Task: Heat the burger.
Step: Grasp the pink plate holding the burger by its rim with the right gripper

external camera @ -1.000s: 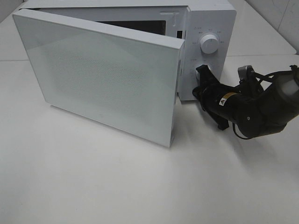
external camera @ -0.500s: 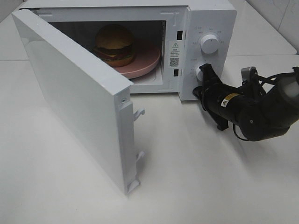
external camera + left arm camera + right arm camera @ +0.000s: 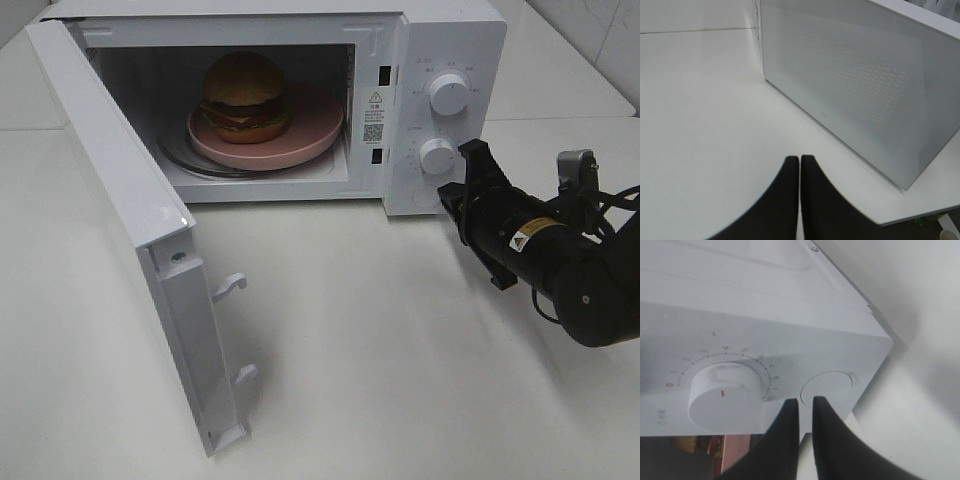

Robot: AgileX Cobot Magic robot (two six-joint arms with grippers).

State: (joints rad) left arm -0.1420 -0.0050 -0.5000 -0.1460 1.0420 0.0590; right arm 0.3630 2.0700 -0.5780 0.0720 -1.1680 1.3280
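Item: right gripper (image 3: pixel 467 162), black. Its fingers are drawn in to a narrow slit and it has hold of nothing. In the wrist view the right gripper (image 3: pixel 804 402) points at the control panel, between the lower knob (image 3: pixel 725 401) and a round button (image 3: pixel 827 388). I cannot tell whether it touches the panel.

Item: left gripper (image 3: pixel 799 161), black. Its fingers are pressed together and grasp nothing. It hangs above the tabletop (image 3: pixel 700 110), and the outer face of the door (image 3: pixel 855 85) lies ahead of it.

Item: microwave (image 3: pixel 455 40), white. It stands directly before the right gripper, with the upper knob (image 3: pixel 447 95) above the gripper's tips. The door (image 3: pixel 130 220) is swung wide open, well away from the right gripper on the far side of the cavity.

Item: the burger (image 3: pixel 246 95), with a golden-brown bun and dark filling. It sits inside the cavity, beyond the control panel from the right gripper and well apart from it. It rests on a pink plate (image 3: pixel 315 140).

Item: tabletop (image 3: pixel 400 350), white, beneath everything.
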